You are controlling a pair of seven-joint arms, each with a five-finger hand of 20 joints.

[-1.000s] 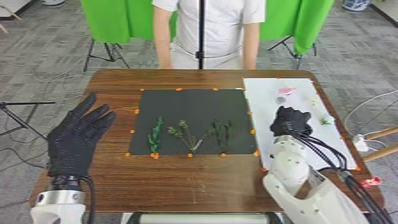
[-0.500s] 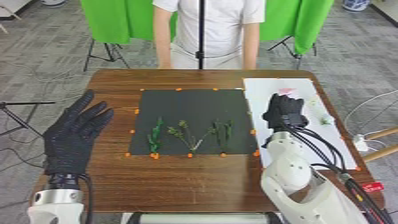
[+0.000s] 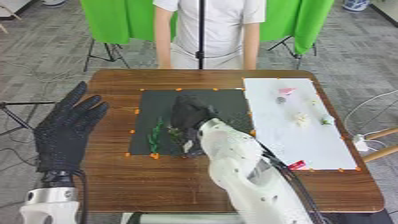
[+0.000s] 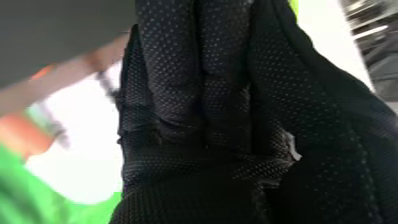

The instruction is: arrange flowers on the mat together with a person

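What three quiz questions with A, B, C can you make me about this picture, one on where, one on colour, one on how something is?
1. Where is the right robot hand?
A: over the floor
B: over the dark mat
C: under the table

2. What colour is the sheet beside the mat?
A: white
B: red
C: blue

3. How are the left robot hand's fingers?
A: balled in a fist
B: crossed
C: straight

Answers:
1 B, it covers part of the mat.
2 A, its bare parts look white.
3 C, they stretch out away from the palm.
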